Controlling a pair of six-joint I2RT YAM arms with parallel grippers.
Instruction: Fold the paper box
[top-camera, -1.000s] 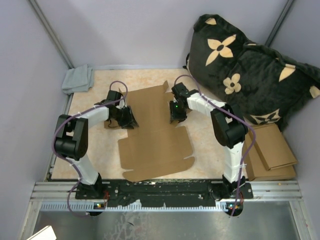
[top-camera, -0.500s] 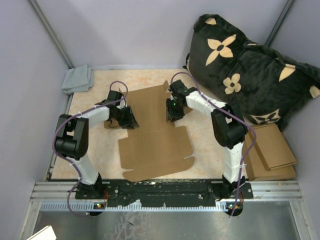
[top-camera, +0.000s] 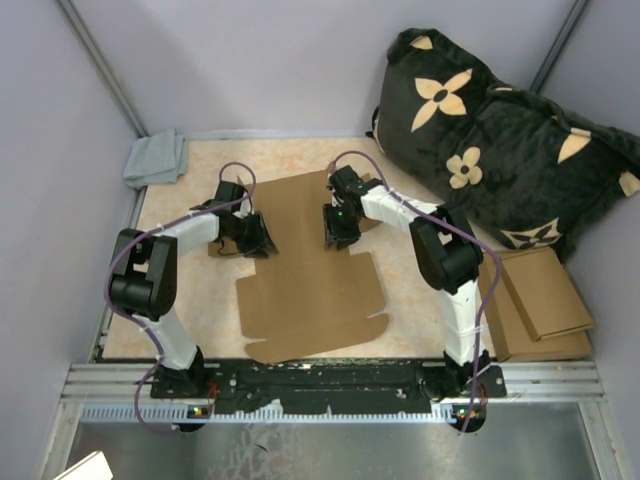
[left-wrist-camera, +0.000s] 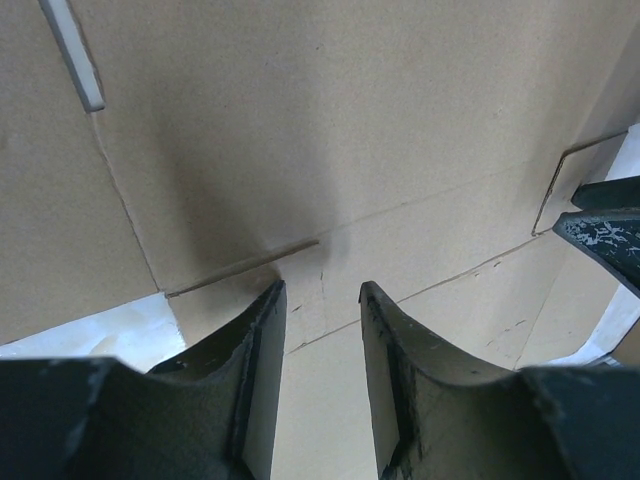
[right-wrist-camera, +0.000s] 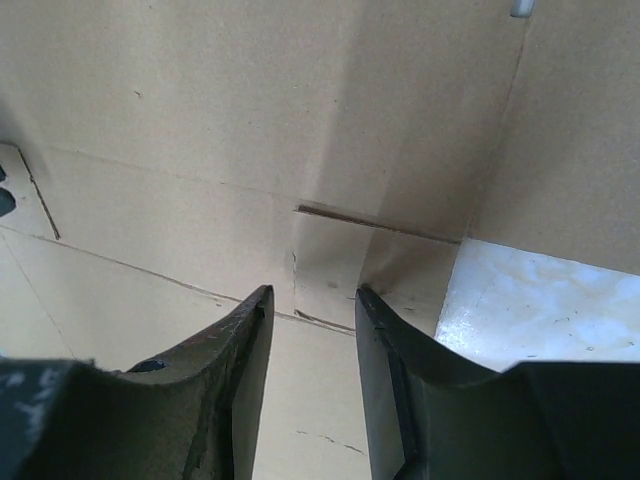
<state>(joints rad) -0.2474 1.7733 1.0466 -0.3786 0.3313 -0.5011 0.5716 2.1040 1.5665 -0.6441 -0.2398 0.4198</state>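
Slid the right pincer (right-wrist-camera: 310, 295) inward across the plain brown die-cut cardboard sheet (top-camera: 310, 290), jaws apart; kept the left pincer (left-wrist-camera: 322, 290) parked, likewise apart. Probably squaring up to raise the far panel.

Legible text, labels, brands, numbers and signs: none that I can read on any of my three feeds. The paper box (top-camera: 300, 285) in the centre of the overhead frame shows me plain brown board, and both wrist views show the same unprinted surface with only creases and slits. The cushion (top-camera: 500, 150) at the upper right of the overhead frame carries tan flower shapes and no lettering that I can make out.
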